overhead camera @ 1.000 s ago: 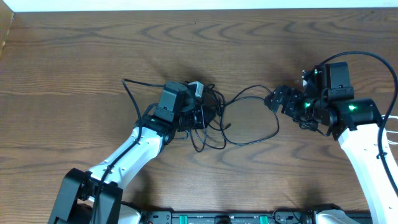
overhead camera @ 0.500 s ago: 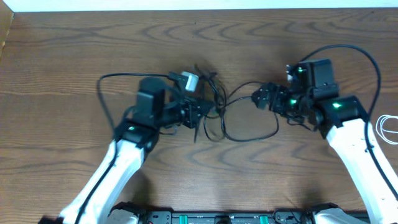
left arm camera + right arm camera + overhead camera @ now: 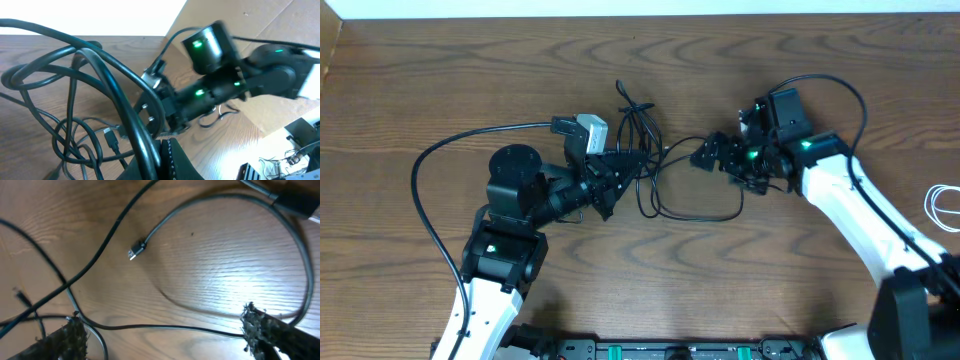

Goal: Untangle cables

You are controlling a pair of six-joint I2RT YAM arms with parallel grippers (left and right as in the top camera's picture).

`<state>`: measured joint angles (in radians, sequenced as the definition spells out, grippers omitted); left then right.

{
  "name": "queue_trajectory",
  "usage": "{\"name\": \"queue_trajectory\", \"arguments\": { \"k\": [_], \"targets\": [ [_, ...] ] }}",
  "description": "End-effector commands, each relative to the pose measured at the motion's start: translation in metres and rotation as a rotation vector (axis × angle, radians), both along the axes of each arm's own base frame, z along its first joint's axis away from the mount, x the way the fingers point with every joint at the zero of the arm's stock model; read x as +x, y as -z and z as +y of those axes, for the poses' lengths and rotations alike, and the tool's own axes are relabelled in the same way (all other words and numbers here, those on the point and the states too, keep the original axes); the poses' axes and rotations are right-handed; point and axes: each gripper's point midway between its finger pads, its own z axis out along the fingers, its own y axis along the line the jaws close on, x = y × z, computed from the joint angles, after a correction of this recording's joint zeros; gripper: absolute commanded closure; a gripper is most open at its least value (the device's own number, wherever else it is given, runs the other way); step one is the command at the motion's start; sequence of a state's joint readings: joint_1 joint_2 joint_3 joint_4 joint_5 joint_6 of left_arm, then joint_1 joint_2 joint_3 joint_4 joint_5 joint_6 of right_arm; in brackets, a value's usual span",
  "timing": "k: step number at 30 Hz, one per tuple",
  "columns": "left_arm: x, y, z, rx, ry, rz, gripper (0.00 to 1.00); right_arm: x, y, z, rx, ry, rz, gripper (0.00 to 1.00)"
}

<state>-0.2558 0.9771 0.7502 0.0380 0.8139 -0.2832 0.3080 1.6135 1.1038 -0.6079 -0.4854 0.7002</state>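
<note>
A tangle of thin black cables [image 3: 642, 150] hangs from my left gripper over mid-table, with one loop [image 3: 700, 212] trailing toward the right. My left gripper [image 3: 612, 180] is shut on a black cable at the tangle's left side. In the left wrist view the fingers [image 3: 172, 162] pinch a black strand [image 3: 125, 115]. My right gripper [image 3: 708, 155] stands open at the tangle's right edge. In the right wrist view a thin black cable [image 3: 150, 327] runs across the gap between the fingers of the right gripper [image 3: 162, 321], untouched. A small plug end [image 3: 135, 252] lies beyond. A white cable [image 3: 945, 205] sits at the far right edge.
The left arm's own thick black wire [image 3: 440, 160] arcs over the table on the left. The right arm [image 3: 220, 80] fills the middle of the left wrist view. The table's back edge [image 3: 640, 14] runs along the top.
The left gripper has risen, lifting the tangle up off the table. The right gripper has moved leftward to the tangle's edge, still open.
</note>
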Motion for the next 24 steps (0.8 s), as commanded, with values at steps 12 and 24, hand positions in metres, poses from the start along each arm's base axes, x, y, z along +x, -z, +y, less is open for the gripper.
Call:
{"name": "queue_trajectory", "arguments": {
  "k": [12, 24],
  "targets": [
    [-0.01, -0.013, -0.004, -0.014, 0.065, -0.051, 0.92, 0.022, 0.037, 0.044, 0.258, 0.224, 0.282, 0.17],
    [-0.013, -0.016, -0.006, -0.022, 0.09, -0.056, 0.92, 0.04, 0.053, 0.092, 0.366, 0.196, 0.251, 0.57]
  ]
}}
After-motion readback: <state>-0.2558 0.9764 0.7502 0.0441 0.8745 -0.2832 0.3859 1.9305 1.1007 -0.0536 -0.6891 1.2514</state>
